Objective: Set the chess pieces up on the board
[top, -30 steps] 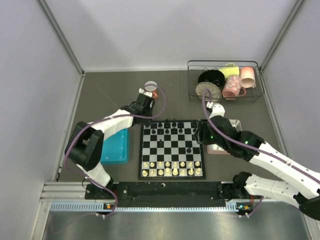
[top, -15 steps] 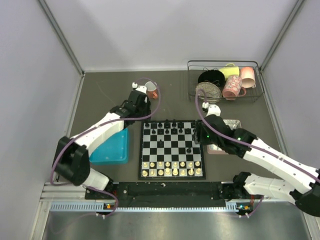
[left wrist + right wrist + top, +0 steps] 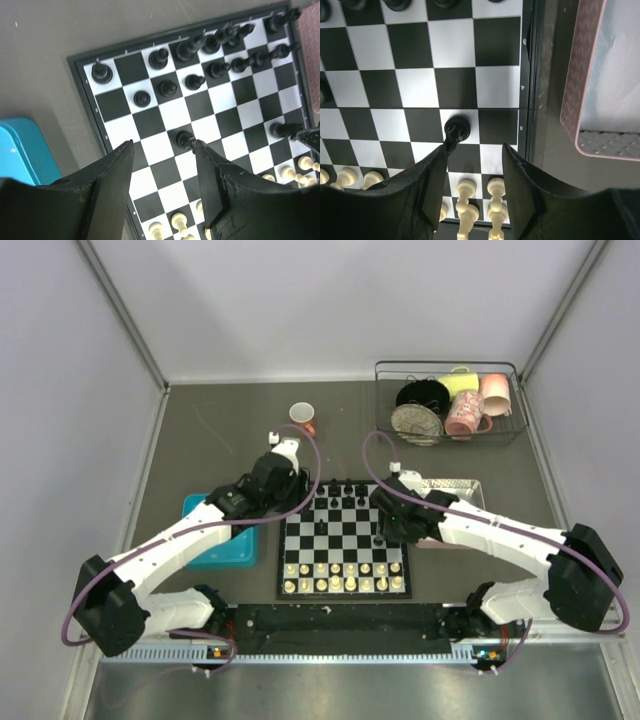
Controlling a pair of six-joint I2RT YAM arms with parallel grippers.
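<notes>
The dark table (image 3: 230, 430) carries the board (image 3: 345, 527) between the two arms. Only the overhead view takes the board in whole. The black chess pieces (image 3: 347, 485) are ranked along its far edge and the cream-white pieces (image 3: 345, 582) stand in two rows on the near side. That view alone also shows the wire basket (image 3: 447, 363) of cups and dishes at the far right.

The teal tray (image 3: 225, 552) lies just beside the board's left edge. The pink tray (image 3: 465, 487) lies at its right, partly under the right arm.

The left wrist view shows the left gripper (image 3: 162, 147) over the board's left half, jaws standing apart with nothing between them. Beyond its tips a lone black pawn (image 3: 184, 139) stands forward of the black ranks, a piece the overhead view shows too.

The right wrist view shows the right gripper (image 3: 476, 149), jaws likewise apart and empty. A second black pawn (image 3: 456, 127) stands on a white square near the board's right edge, at the tip of one finger. Whether they touch cannot be told.

A small cup (image 3: 302, 416) stands on the table beyond the board, seen only from above.
</notes>
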